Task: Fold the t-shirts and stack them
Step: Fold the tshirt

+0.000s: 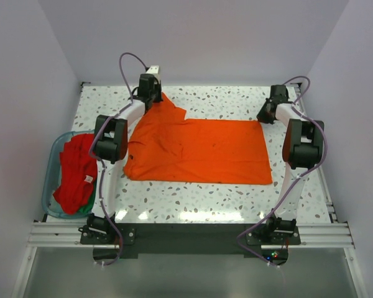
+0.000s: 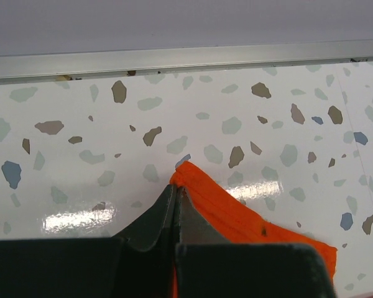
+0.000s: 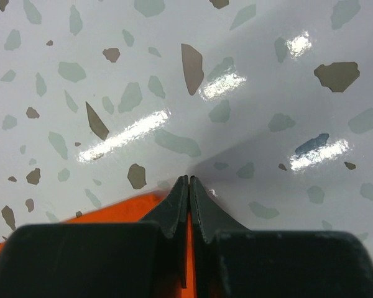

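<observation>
The orange t-shirt point(image 1: 199, 152), light and limp, spreads behind both claws; the left gripper point(image 2: 176, 187) is clamped on one corner; the right gripper point(image 3: 188, 180) is pressed together, cloth edge just behind its tips; corners look the best hold.

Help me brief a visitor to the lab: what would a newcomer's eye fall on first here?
The bright orange cloth t-shirt spread across the middle of the speckled white table dominates. Its far left corner is pinched in the left end effector, fingers shut. At the table's left edge, a translucent teal plastic tub holds a crumpled red t-shirt.
</observation>
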Available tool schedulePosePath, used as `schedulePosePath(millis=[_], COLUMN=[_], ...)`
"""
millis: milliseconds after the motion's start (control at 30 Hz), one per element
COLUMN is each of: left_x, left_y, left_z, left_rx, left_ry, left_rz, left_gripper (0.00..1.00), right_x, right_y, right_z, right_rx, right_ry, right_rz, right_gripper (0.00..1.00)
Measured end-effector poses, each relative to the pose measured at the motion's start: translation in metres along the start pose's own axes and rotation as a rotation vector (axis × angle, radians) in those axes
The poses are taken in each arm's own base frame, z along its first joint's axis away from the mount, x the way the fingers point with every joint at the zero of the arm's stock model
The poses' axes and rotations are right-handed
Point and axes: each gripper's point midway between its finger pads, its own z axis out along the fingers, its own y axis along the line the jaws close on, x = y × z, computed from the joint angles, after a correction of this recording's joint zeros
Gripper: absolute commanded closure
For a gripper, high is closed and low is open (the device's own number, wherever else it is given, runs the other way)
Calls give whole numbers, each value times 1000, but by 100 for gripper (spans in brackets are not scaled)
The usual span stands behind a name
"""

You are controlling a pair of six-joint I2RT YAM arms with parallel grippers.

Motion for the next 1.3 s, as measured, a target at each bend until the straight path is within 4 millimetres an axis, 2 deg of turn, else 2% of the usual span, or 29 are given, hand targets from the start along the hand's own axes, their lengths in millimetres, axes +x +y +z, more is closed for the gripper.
schedulePosePath(millis=[267, 500, 600, 767, 1067, 1167, 1300], left_x=[-34, -39, -41, -47, -64, -58, -40], left_y=[-2, 7, 9, 6, -2, -3, -2], left_z=[-2, -3, -10, -38, -114, -138, -166], left_rx=[7, -2, -2, 16, 46, 48, 48], left_ry=[-68, -77, -77, -80, -137, -140, -122], left_rz=[-4, -14, -32, -62, -143, -177, -234], left_gripper=[100, 100, 100, 100, 100, 100, 100], right_x=[-10, -12, -13, -10, -2, 8, 26], right_y=[5, 4, 0, -10, -22, -27, -36], right_z=[-3, -4, -4, -12, -58, -70, -79], right_rx=[-7, -2, 18, 68, 93, 97, 110], right_ry=[-18, -24, -30, -28, -50, -46, -22], right_rz=[-1, -1, -1, 0, 15, 23, 33], right_gripper=[100, 100, 100, 100, 100, 100, 100])
